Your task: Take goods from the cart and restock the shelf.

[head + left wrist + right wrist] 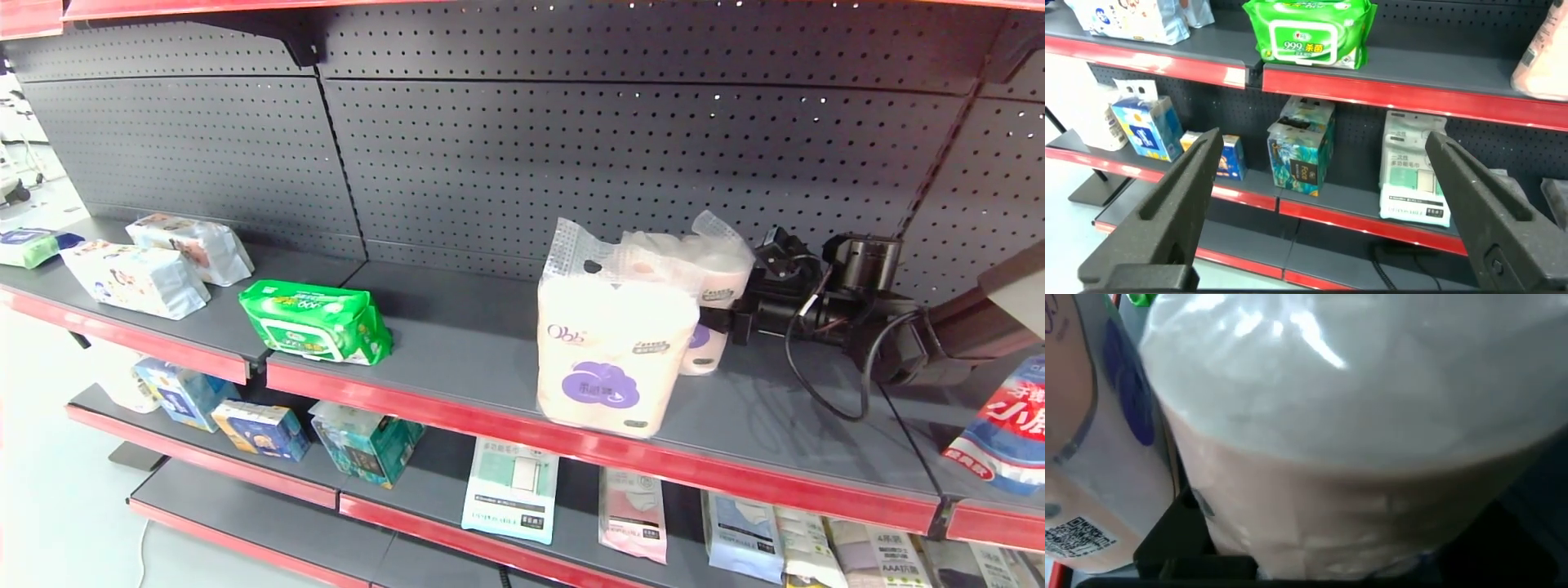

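Note:
Two pink-white toilet paper packs stand on the grey shelf (pixel 465 343). The front pack (pixel 608 351) is near the red edge. The rear pack (pixel 722 269) stands just behind it to the right, and my right gripper (pixel 735 317) is shut on its side, reaching in from the right. Seen from the right wrist, that pack (pixel 1355 441) is pressed up close, with the front pack (pixel 1082 441) beside it. My left gripper (pixel 1323 220) hangs open and holds nothing, below the shelf's level and facing the lower shelves.
A green wipes pack (pixel 314 321) (pixel 1308 33) lies left of the toilet paper. Two white tissue packs (pixel 135 278) lie farther left, and a blue-red bag (pixel 1008 425) at the right. Boxes (pixel 1302 151) and hanging packets (pixel 510 490) fill the lower shelves. Bare shelf lies between wipes and toilet paper.

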You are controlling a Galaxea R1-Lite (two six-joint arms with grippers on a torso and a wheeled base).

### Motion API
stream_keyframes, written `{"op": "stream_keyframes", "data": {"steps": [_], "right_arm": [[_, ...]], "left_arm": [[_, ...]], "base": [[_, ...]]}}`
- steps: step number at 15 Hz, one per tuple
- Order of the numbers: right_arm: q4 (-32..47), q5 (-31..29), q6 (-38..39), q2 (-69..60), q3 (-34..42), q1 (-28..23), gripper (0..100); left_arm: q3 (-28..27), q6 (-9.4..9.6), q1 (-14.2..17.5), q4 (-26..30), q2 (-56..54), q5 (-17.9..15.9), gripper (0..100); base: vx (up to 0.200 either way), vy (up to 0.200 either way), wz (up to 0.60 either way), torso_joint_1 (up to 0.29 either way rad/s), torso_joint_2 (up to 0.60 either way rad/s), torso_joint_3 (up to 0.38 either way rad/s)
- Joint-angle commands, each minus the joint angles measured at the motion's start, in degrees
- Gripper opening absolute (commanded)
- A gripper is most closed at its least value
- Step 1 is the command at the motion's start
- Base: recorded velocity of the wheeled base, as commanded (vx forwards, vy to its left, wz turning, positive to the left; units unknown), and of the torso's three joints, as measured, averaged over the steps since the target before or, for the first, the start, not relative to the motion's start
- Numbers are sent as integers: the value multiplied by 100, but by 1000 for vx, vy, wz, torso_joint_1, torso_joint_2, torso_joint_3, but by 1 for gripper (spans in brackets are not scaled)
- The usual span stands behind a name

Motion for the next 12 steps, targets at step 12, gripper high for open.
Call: {"op": "stream_keyframes", "data": {"steps": [12], "right_arm": [[19, -679, 561, 291, -528, 494, 0]], "left_arm": [[0, 0, 1, 0, 0, 0, 100]], "base": [[0, 0, 0, 0, 0, 0]]}}
